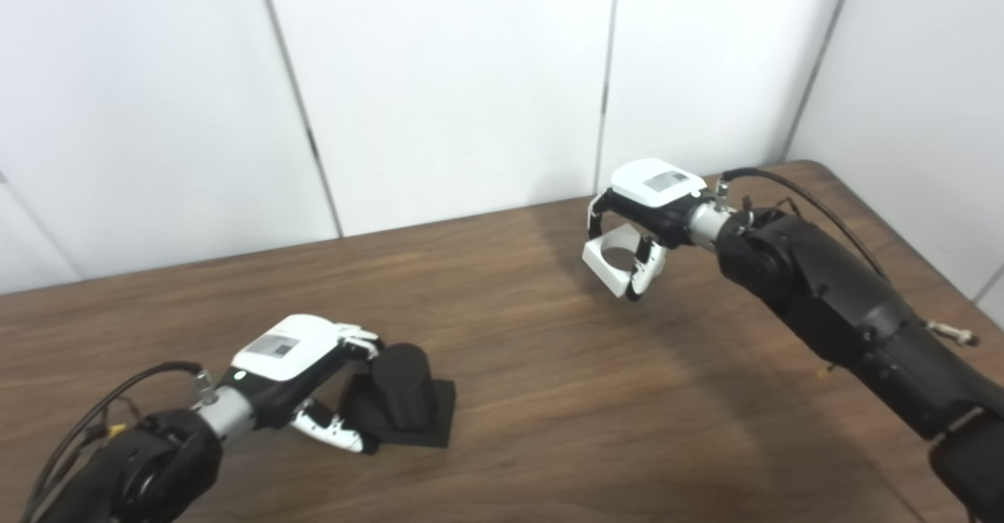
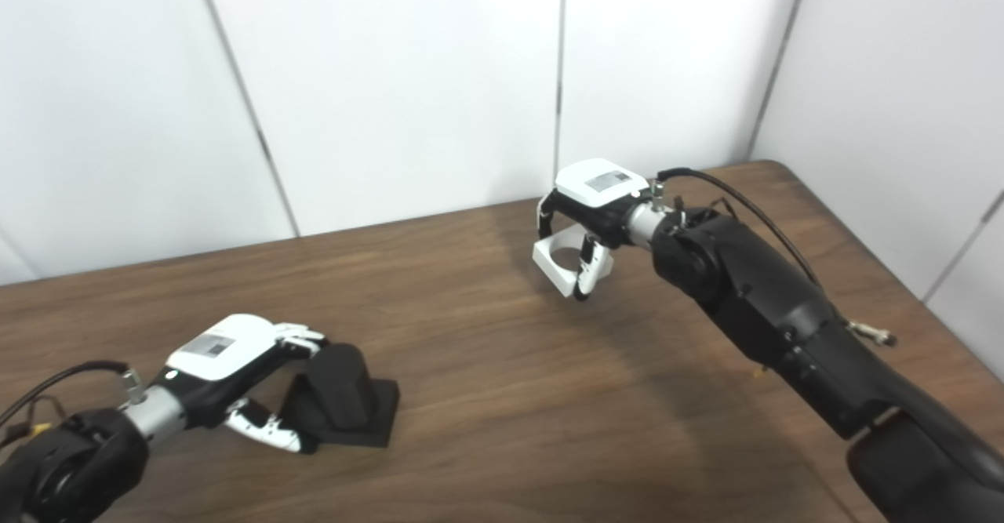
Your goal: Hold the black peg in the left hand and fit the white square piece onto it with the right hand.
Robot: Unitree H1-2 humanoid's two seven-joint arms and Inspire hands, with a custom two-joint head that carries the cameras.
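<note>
Black peg (image 1: 404, 388) stood upright on the brown table (image 1: 549, 397), left hand (image 1: 302, 374) part open beside it; right hand (image 1: 639, 221) pinched the tilted white square piece (image 1: 616, 260) before white walls (image 1: 439, 76)

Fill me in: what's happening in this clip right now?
A humanoid robot is working with both hands at a wooden table. Its left hand is part open beside the black peg, which stands on its square base on the table. The right hand holds the white square piece, which has a round hole, lifted off the table, far to the right of the peg. The piece is not yet on the peg.
</note>
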